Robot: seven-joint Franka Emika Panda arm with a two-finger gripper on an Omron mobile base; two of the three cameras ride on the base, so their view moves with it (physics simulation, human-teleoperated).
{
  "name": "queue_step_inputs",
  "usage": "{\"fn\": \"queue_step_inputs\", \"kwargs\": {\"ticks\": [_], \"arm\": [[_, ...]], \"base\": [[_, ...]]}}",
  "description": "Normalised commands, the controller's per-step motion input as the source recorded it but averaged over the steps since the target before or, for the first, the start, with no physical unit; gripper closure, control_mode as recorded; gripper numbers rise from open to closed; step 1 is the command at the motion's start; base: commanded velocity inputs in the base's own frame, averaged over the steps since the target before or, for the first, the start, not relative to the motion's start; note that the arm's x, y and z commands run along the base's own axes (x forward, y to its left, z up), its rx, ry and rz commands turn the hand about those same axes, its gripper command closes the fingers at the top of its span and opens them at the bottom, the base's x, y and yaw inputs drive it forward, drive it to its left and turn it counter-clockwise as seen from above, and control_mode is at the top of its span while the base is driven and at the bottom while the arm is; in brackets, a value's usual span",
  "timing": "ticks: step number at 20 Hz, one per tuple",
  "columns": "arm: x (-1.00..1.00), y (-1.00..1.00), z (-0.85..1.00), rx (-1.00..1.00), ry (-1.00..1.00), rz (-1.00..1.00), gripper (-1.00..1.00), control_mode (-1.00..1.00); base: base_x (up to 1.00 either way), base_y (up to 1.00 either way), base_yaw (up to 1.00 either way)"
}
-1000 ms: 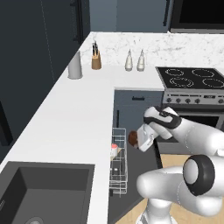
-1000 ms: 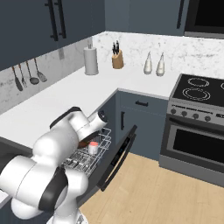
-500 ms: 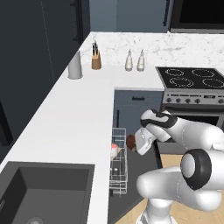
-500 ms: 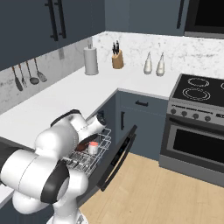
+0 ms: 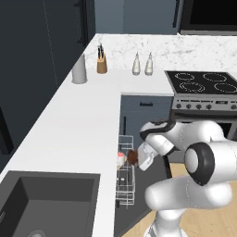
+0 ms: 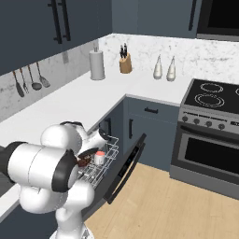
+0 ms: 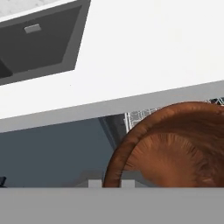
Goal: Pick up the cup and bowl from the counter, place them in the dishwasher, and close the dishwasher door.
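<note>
My gripper (image 5: 137,158) is shut on the rim of the dark reddish-brown bowl (image 5: 132,158), which it holds just over the pulled-out white wire rack (image 5: 124,181) of the dishwasher. In the hand view the bowl (image 7: 175,146) looms large, its rim passing between my gripper (image 7: 111,183) tips. The whitish cup (image 5: 121,160) with red at its top stands in the rack right beside the bowl; from the right, the cup (image 6: 99,157) sits next to the bowl (image 6: 84,162). The dishwasher door (image 6: 125,167) hangs open, tilted outward. The white counter (image 5: 83,120) runs above the rack.
A dark sink (image 5: 41,199) is set in the counter to the left. A grey canister (image 5: 79,69), a knife block (image 5: 101,64) and two bottles (image 5: 136,65) stand at the back. The stove (image 5: 203,83) and its oven (image 6: 210,149) are to the right.
My gripper has carried the bowl down and left, closer to the rack and the cup. The cup and the door have not moved.
</note>
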Motion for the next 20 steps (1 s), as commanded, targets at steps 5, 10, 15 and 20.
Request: {"fn": "queue_step_inputs", "kwargs": {"ticks": [5,10,15,20], "arm": [[0.22,0.03,-0.31,-0.05,0.06,0.00,1.00,-1.00],[0.28,0.00,-0.10,-0.02,0.01,0.00,1.00,-1.00],[0.22,0.00,-0.03,0.00,0.00,0.00,1.00,-1.00],[0.08,0.00,-0.16,0.00,0.00,0.00,1.00,-1.00]], "base": [[0.00,0.00,0.00],[0.00,0.00,0.00],[0.00,0.00,0.00],[0.00,0.00,0.00]]}}
